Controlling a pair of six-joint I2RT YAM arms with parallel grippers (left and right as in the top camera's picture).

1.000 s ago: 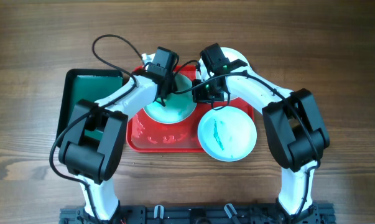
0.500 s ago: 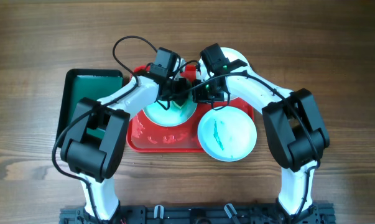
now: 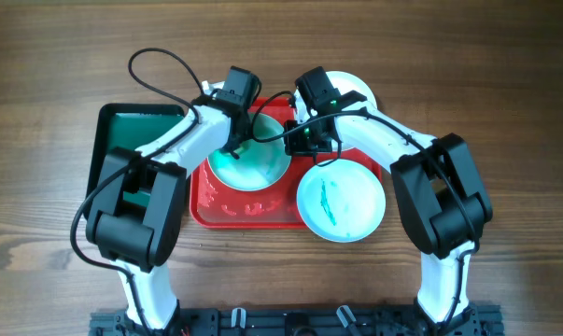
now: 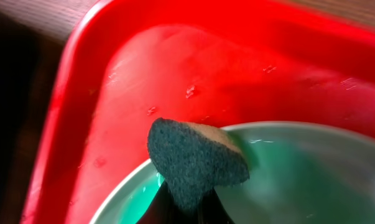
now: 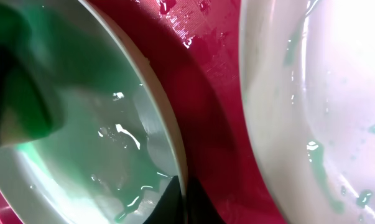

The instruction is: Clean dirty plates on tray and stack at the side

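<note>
On the red tray (image 3: 216, 203) lies a dirty plate (image 3: 258, 161) covered in wet green smear. My left gripper (image 3: 232, 142) is shut on a dark scouring sponge (image 4: 196, 158), which presses on that plate's back left rim (image 4: 311, 174). My right gripper (image 3: 297, 140) is shut on the same plate's right rim (image 5: 182, 199), one finger inside and one outside. A second dirty plate (image 3: 341, 201) with a green streak overlaps the tray's front right corner. A third plate (image 3: 354, 86) shows at the back right, mostly hidden under the right arm.
A smaller dark green tray (image 3: 132, 140) lies just left of the red tray, partly under the left arm. Water droplets spot the red tray floor (image 4: 175, 68). Bare wooden table (image 3: 505, 93) surrounds the trays.
The left gripper has swept the sponge leftward across the plate, from near the right gripper to the plate's left rim. The right gripper has kept its hold and place.
</note>
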